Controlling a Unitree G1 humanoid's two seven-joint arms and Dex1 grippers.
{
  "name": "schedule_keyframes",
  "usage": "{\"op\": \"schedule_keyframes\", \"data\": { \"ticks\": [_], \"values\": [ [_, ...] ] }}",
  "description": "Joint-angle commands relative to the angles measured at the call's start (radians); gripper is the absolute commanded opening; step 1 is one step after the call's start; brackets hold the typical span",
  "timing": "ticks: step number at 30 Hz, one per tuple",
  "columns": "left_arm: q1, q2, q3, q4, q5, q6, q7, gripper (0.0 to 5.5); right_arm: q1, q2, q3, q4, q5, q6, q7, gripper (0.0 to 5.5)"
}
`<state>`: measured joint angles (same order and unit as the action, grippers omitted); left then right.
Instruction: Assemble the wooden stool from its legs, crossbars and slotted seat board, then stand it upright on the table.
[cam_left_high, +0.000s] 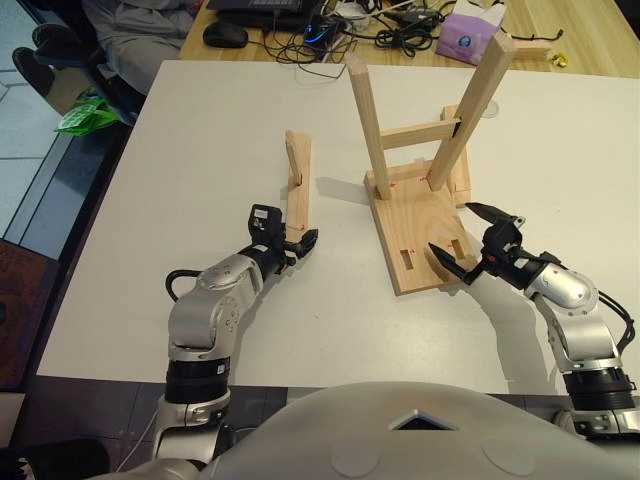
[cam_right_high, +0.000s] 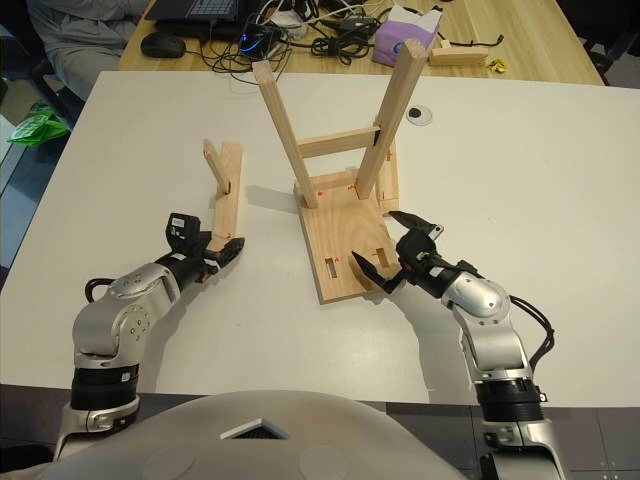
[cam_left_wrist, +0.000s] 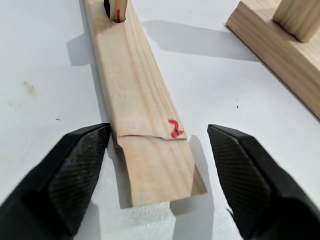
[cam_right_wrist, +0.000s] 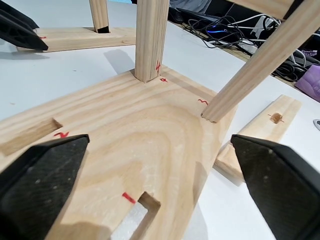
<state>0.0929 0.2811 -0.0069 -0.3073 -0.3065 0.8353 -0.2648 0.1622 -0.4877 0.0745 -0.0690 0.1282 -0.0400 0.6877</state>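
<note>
Both end effectors (cam_left_high: 298, 247) (cam_left_high: 452, 228), fingers apart

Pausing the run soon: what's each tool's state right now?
Left tool: open, around the end of the loose leg, holding nothing.
Right tool: open, at the near edge of the seat board, holding nothing.

Far side: a wooden desk (cam_left_high: 590, 22) carries a black computer mouse (cam_left_high: 224, 34), a tangle of black cables (cam_left_high: 400, 28) and a purple tissue box (cam_left_high: 470, 35). Floor, left: a crumpled green plastic bag (cam_left_high: 85, 115).
</note>
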Motion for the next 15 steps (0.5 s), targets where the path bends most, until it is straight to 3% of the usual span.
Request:
{"op": "schedule_keyframes", "data": {
  "ticks": [1,7,15],
  "values": [
    [0.042,-0.014,-0.024,0.064,0.034,-0.018,0.020,3.05,-0.009,-0.002,-0.003,0.000,-0.008,-0.002,-0.005,5.40],
    [0.058,-0.043,-0.044,0.180,0.077,-0.147,0.033,2.23,-0.030,0.001,-0.021,0.002,0.004,0.006,-0.016,5.40],
    [0.043,-0.100,-0.050,0.192,0.079,-0.224,0.047,2.17,-0.082,0.013,-0.056,0.017,0.034,0.034,-0.034,5.40]
  ]
}}
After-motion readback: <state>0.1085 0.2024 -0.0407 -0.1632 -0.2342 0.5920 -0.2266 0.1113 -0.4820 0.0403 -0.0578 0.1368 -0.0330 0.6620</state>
